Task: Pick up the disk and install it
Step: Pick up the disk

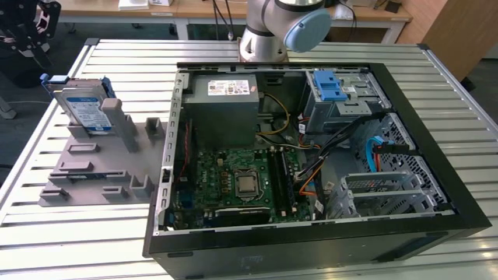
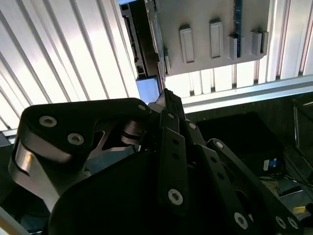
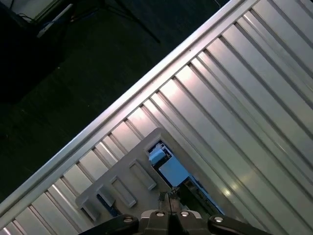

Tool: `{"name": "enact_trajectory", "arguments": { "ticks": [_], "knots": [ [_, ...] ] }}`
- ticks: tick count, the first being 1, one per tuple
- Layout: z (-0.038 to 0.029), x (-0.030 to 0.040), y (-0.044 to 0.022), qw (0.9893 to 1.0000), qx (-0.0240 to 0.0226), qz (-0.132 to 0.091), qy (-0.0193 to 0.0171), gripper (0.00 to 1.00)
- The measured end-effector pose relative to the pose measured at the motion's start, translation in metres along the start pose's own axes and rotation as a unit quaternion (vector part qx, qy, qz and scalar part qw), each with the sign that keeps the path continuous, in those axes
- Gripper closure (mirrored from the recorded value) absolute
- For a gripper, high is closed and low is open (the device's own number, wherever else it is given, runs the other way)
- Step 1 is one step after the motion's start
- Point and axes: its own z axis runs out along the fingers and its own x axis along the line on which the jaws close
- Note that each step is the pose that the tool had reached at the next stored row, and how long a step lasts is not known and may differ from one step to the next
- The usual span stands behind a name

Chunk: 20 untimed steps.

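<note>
Plainly, the black pincer [image 3: 170, 198], drawn together and empty, hangs over the flat silver disk with blue rails [image 1: 86, 108]. The disk stands upright in a grey slotted holder [image 1: 93, 175] on the ribbed metal tabletop [image 1: 46, 233]. A sound grasp needs the jaws spread and squared across its faces.

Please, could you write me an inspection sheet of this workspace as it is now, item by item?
Surface: slatted metal table, carrying a grey holder and an open computer case.
Job's things: the disk stands upright in the grey holder, at the exterior view's left of the case; not yet installed.
Clutter: nothing seen.
Grippers: the hand is shut, holds nothing and is apart from the disk.
Cables: bundled wires inside the case.
Surroundings: wooden desks behind the table; dark floor beside it.
</note>
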Motion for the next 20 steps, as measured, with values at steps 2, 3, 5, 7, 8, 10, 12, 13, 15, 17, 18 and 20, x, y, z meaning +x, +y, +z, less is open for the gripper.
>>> {"name": "enact_trajectory", "arguments": {
  "ticks": [2, 3, 5, 7, 8, 10, 12, 13, 15, 17, 18, 20],
  "knots": [
    [0.0000, 0.0000, 0.0000, 1.0000, 0.0000, -0.010, 0.0004, 0.89],
    [0.0000, 0.0000, 0.0000, 0.9999, 0.0000, -0.015, 0.0005, 0.89],
    [0.0000, 0.0000, 0.0000, 0.9997, 0.0000, -0.024, 0.0008, 0.89],
    [0.0000, 0.0000, 0.0000, 0.9994, 0.0000, -0.033, 0.0011, 0.89],
    [0.0000, 0.0000, 0.0000, 0.9993, 0.0001, -0.038, 0.0013, 0.89],
    [0.0000, 0.0000, 0.0000, 0.9989, 0.0001, -0.047, 0.0016, 0.89],
    [0.0000, 0.0000, 0.0000, 0.9984, 0.0001, -0.057, 0.0019, 0.89],
    [0.0000, 0.0000, 0.0000, 0.9981, 0.0001, -0.062, 0.0021, 0.89],
    [0.0000, 0.0000, 0.0000, 0.9974, 0.0002, -0.071, 0.0024, 0.89],
    [0.0000, 0.0000, 0.0000, 0.9967, 0.0002, -0.081, 0.0027, 0.89],
    [0.0000, 0.0000, 0.0000, 0.9963, 0.0002, -0.086, 0.0029, 0.89],
    [0.0000, 0.0000, 0.0000, 0.9954, 0.0002, -0.096, 0.0032, 0.89]
  ]
}}
